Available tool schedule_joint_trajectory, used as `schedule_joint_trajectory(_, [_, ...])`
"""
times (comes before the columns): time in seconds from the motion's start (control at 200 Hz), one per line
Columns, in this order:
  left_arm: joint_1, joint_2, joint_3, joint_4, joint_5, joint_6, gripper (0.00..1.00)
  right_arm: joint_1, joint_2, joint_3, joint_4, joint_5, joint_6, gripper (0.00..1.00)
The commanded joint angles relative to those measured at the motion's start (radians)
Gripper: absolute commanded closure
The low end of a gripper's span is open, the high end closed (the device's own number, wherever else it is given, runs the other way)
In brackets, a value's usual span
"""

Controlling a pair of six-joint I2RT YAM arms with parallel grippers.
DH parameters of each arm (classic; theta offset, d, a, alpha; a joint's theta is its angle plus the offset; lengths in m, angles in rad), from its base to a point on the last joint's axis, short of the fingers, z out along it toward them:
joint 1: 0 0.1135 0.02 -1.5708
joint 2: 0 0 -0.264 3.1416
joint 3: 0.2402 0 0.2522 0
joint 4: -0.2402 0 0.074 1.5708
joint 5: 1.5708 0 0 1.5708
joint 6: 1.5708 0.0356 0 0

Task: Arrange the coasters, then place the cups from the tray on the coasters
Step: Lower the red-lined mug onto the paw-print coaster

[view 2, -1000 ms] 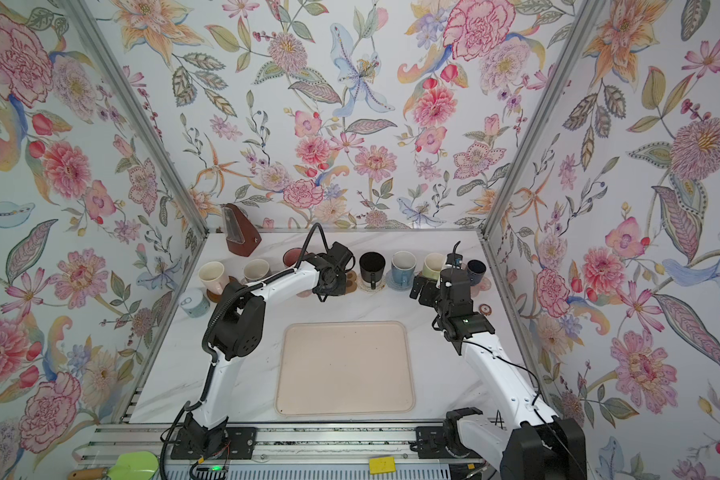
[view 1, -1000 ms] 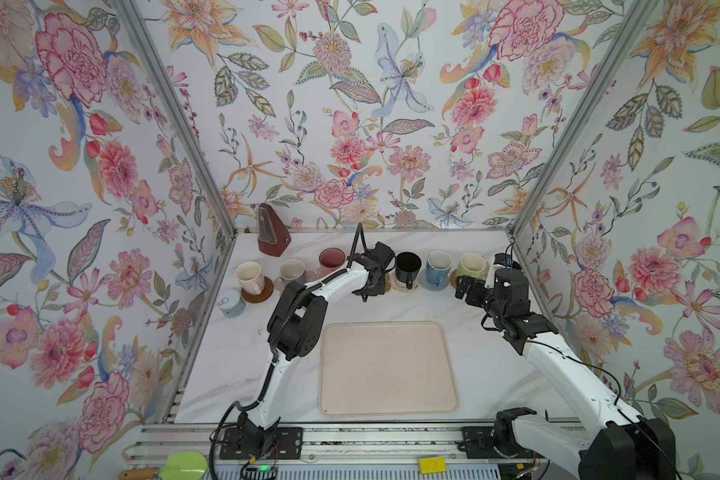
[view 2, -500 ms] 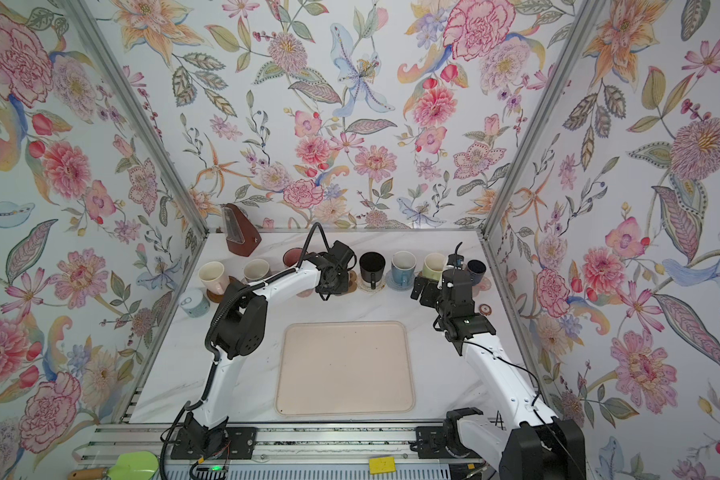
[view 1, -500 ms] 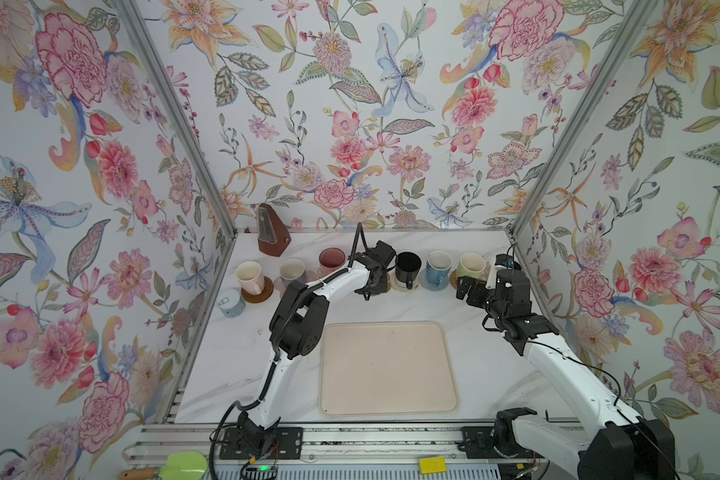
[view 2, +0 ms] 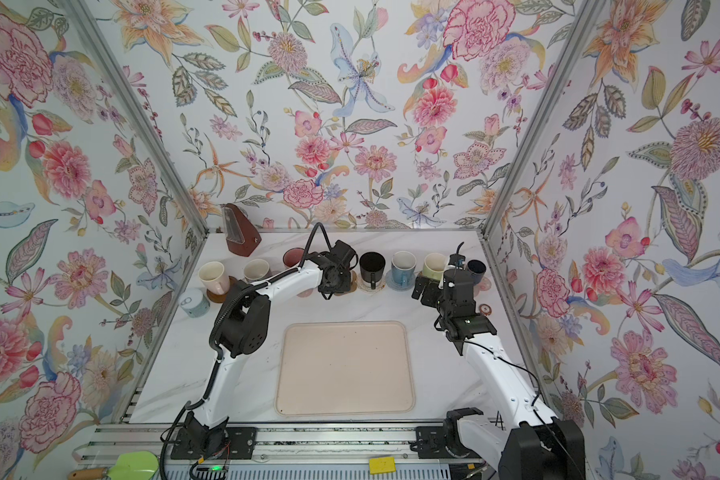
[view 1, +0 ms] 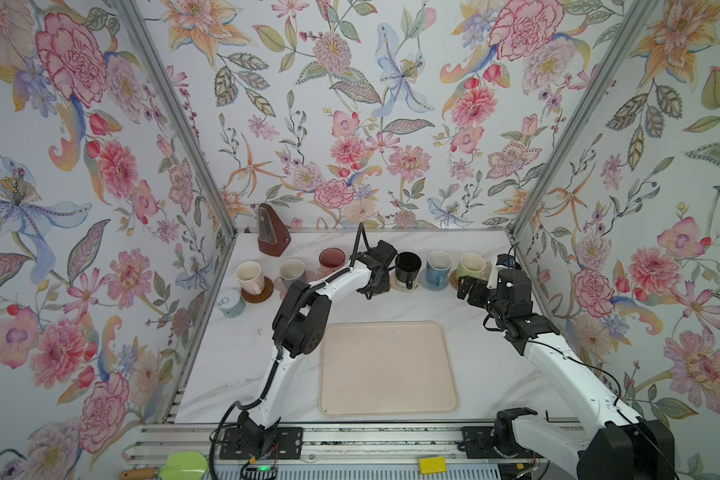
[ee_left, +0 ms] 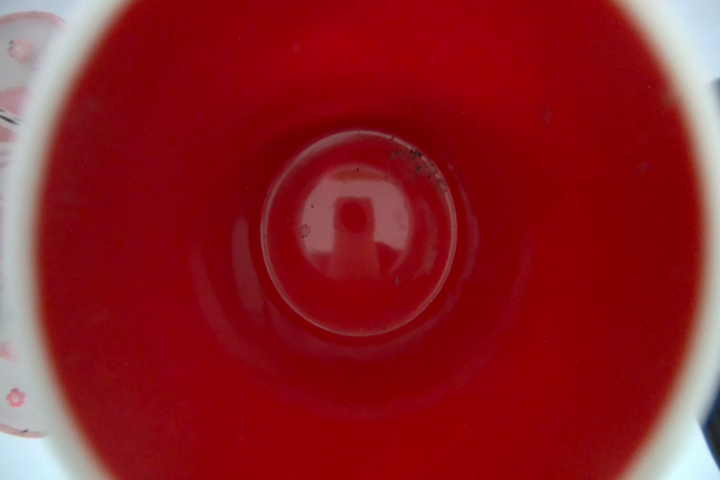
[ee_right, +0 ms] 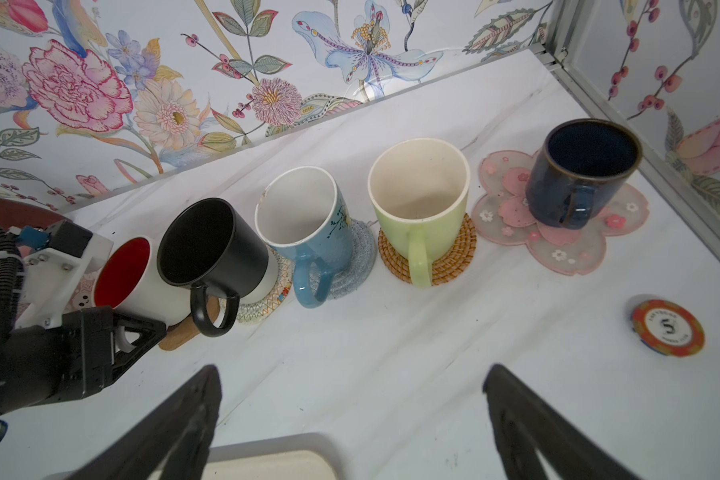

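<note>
My left gripper (ee_right: 121, 337) is clamped on the handle of the red-inside white mug (ee_right: 140, 276), which stands in the row of cups along the back edge of the table (view 1: 233, 365), just left of the middle. Its base sits on a brown coaster (ee_right: 181, 337). My left wrist camera looks straight down into its red bowl (ee_left: 358, 232).

Touching it on the right is the black mug (ee_right: 213, 245) on the cream woven round (ee_right: 267, 305). Then come the blue mug (ee_right: 308, 224) on the grey woven round (ee_right: 352, 266), the light green mug (ee_right: 418, 195) on the tan rattan coaster (ee_right: 454, 257), and the navy mug (ee_right: 578, 174) on a pink flower coaster (ee_right: 558, 245) in the back right corner.

Left of my grip stand the speckled pink mug (view 1: 331, 259), the lavender mug (view 1: 292, 272) and the cream-pink mug (view 1: 248, 276), the last on a brown disc (view 1: 265, 294).

My right gripper (ee_right: 352, 374) hangs above the table in front of the green and blue mugs, jaws spread wide and holding nothing. A poker chip (ee_right: 668, 328) lies near the right edge. The tray (view 1: 387, 365) lies at the middle of the front edge.
</note>
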Motion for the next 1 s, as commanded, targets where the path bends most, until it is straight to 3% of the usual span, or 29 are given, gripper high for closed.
schedule_joint_trajectory(0.0, [0.007, 0.015, 0.042, 0.021, -0.009, -0.012, 1.0, -0.007, -0.012, -0.015, 0.016, -0.01, 0.009, 0.01])
schedule_joint_trajectory(0.605, [0.007, 0.034, 0.066, -0.041, -0.038, -0.007, 1.0, -0.011, -0.011, -0.016, 0.021, -0.016, 0.016, 0.01])
schedule_joint_trajectory(0.996, [0.008, 0.003, 0.04, -0.036, -0.061, -0.012, 0.69, -0.018, -0.01, -0.014, 0.024, -0.029, 0.023, 0.01])
